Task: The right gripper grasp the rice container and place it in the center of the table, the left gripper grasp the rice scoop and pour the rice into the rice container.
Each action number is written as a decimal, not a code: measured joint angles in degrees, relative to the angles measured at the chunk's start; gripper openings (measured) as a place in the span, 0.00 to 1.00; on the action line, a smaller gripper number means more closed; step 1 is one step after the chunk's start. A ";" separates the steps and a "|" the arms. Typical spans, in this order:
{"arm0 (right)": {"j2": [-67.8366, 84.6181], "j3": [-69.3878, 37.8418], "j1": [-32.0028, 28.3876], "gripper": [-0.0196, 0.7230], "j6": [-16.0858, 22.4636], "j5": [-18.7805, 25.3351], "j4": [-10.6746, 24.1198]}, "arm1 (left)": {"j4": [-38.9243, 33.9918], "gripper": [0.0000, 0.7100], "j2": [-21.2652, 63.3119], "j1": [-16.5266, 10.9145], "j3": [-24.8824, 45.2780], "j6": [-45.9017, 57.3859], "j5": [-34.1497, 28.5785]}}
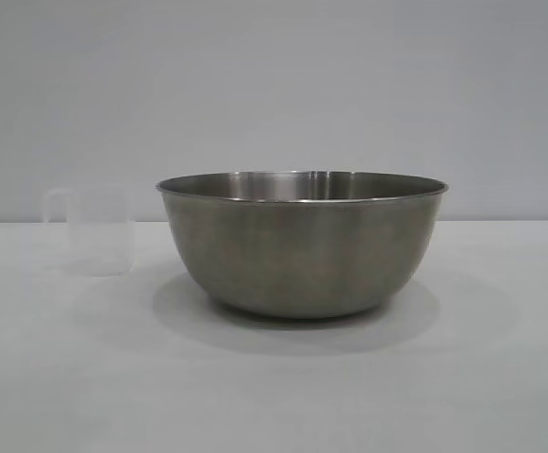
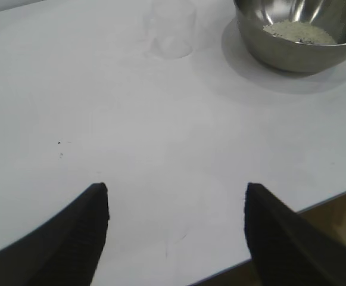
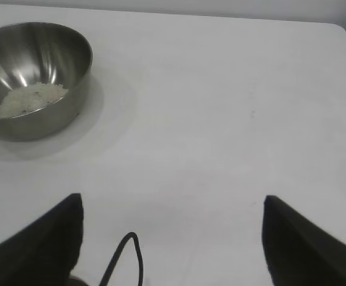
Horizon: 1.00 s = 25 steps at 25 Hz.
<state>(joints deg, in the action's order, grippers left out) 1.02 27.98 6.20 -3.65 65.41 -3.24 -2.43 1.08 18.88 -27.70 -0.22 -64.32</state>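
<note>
The bowl (image 1: 302,243) stands upright on the table (image 1: 274,396) at the middle of the exterior frame, a thin patch of rice (image 2: 299,32) lying on its bottom. The scoop (image 1: 90,231) stands upright at the frame's left, near the bowl but apart from it; whether any rice is in it cannot be told. In the left wrist view the left gripper (image 2: 175,199) hangs over bare table with fingers spread, holding nothing. The right gripper (image 3: 171,205) likewise hovers with fingers wide apart and empty, the bowl well away from it.

Rice scoop (image 1: 90,231) stands left of rice container (image 1: 302,247) holding rice (image 2: 299,32).
</note>
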 joint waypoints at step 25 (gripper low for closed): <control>0.00 0.00 0.00 0.80 0.00 0.00 0.00 | -0.10 0.61 0.00 -17.85 0.00 0.12 0.05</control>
<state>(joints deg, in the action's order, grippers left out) 1.02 27.98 6.20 -3.65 65.41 -3.24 -2.52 1.08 1.03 -27.70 -0.10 -64.27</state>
